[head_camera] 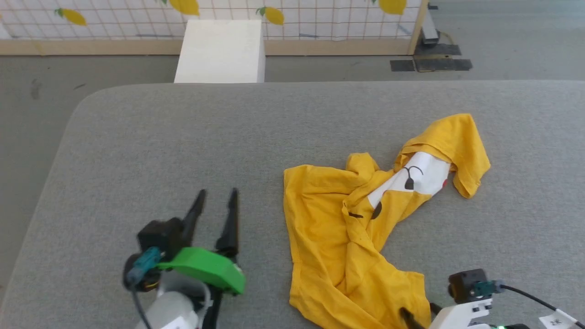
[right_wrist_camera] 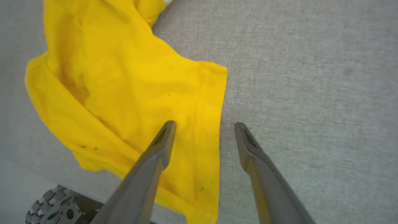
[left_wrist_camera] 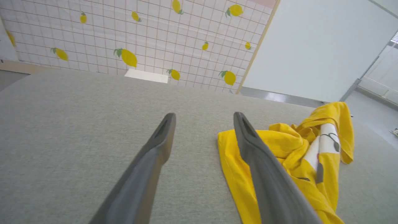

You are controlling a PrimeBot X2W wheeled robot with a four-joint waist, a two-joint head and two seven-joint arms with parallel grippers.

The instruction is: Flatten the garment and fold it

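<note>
Head view: the garment [head_camera: 338, 228] lies crumpled at centre-right of frame on the grey desk [head_camera: 137, 151], twisted, with its print half showing. It is not flattened and no fold has been made. The left gripper [head_camera: 217, 192], lower left, has its fingers spread and empty, apart from the cloth. The right gripper [right_wrist_camera: 205, 124] has its fingers spread over the hem edge, pinching nothing. Judged: nearly all the work is left.
</note>
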